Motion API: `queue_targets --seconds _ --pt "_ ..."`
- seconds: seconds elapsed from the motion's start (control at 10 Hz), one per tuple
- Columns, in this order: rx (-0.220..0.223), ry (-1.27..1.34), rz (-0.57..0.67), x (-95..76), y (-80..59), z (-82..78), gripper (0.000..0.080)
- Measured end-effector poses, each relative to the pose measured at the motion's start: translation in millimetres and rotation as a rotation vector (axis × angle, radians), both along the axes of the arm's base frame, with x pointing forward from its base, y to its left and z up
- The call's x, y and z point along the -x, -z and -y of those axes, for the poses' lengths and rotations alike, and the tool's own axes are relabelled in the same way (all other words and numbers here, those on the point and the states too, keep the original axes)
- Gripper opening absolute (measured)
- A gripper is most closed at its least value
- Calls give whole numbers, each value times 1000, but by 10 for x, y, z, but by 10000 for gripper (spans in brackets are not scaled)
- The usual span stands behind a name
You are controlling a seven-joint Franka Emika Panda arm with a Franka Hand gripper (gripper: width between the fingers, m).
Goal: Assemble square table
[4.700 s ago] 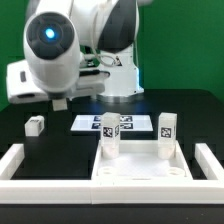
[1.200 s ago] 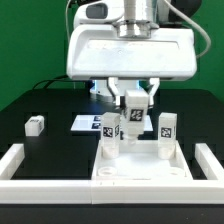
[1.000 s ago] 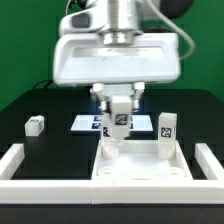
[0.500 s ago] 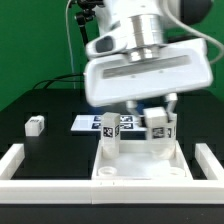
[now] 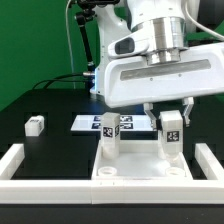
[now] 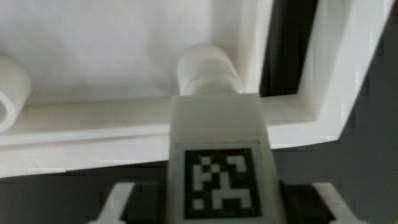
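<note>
Black bench (image 5: 50, 105); white tabletop (image 5: 140, 176), leg (image 5: 172, 130) seemingly upright

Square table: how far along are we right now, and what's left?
Done: leg one and leg two stand upright in the tabletop; whether they are fully screwed in is unclear. In hand: the gripper holds leg three close to leg two. Left: seat it, then fetch leg four, lying loose at the exterior view's left.
</note>
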State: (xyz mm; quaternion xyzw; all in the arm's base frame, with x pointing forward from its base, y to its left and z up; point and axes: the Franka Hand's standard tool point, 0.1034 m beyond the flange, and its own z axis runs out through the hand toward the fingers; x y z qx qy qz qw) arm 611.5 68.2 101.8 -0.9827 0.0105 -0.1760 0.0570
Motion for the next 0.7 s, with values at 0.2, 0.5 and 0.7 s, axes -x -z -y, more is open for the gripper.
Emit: queue_targets --seconds 0.2,0.5,0.7 --pt "-7 22 7 -58 -35 0 290" --pt "-10 29 5 -49 -17 -20 290" --pt "-8 73 55 -25 -11 -140 290"
